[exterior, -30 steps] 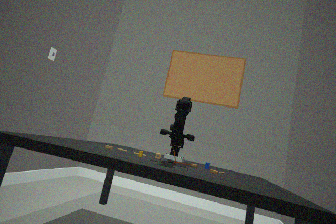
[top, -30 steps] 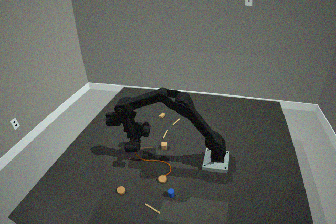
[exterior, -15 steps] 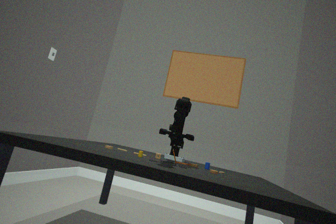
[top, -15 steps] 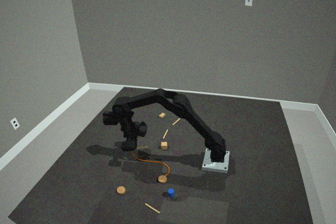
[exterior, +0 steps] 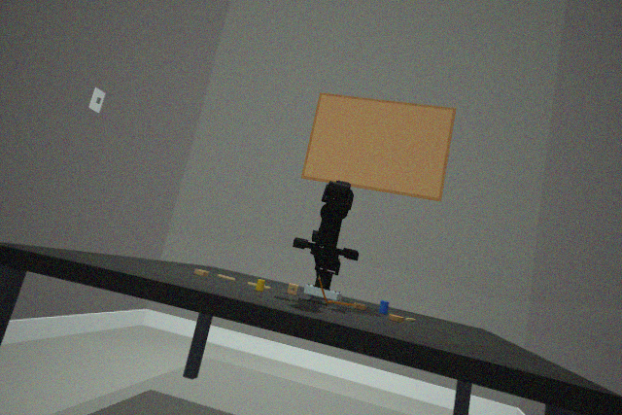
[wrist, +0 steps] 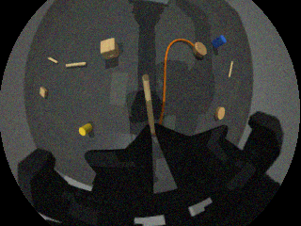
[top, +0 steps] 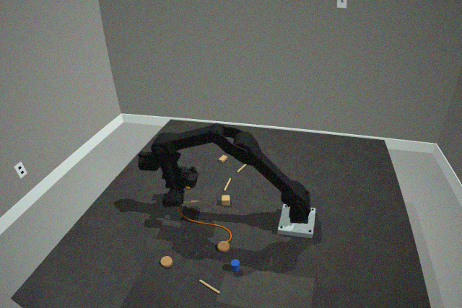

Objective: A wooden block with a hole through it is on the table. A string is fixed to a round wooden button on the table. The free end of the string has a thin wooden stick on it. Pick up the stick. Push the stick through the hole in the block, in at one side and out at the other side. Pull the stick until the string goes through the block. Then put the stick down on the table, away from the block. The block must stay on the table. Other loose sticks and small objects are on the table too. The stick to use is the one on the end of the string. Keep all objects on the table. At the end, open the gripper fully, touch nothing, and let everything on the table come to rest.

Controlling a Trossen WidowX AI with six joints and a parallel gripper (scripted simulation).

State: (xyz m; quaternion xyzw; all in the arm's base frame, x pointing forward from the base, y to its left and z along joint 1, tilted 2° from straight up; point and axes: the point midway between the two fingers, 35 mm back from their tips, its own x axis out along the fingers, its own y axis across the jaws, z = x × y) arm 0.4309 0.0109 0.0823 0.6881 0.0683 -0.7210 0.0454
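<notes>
My gripper (top: pixel 178 202) (exterior: pixel 327 271) (wrist: pixel 151 126) is shut on the stick (top: pixel 191 201) (wrist: pixel 148 96) and holds it above the table by its string end. The free end points toward the arm's base. The orange string (top: pixel 203 223) (wrist: pixel 165 80) hangs from beside the fingertips and curves over the table to its round button (top: pixel 223 246) (wrist: pixel 200 49). The wooden block (top: pixel 225 200) (exterior: pixel 293 289) (wrist: pixel 109 48) stands on the table, apart from the stick, left of it in the wrist view. A faint dark spot shows on its face in the exterior view; the hole is not clear.
A yellow cylinder (top: pixel 188 187) (wrist: pixel 85 129), loose sticks (top: pixel 227 184) (top: pixel 241 167) and a small wooden piece (top: pixel 223 158) (wrist: pixel 43 92) lie on the block's side. A blue cylinder (top: pixel 234 265) (wrist: pixel 219 41), a second button (top: pixel 166 261) (wrist: pixel 220 113) and another stick (top: pixel 209 286) (wrist: pixel 230 69) are on the string button's side.
</notes>
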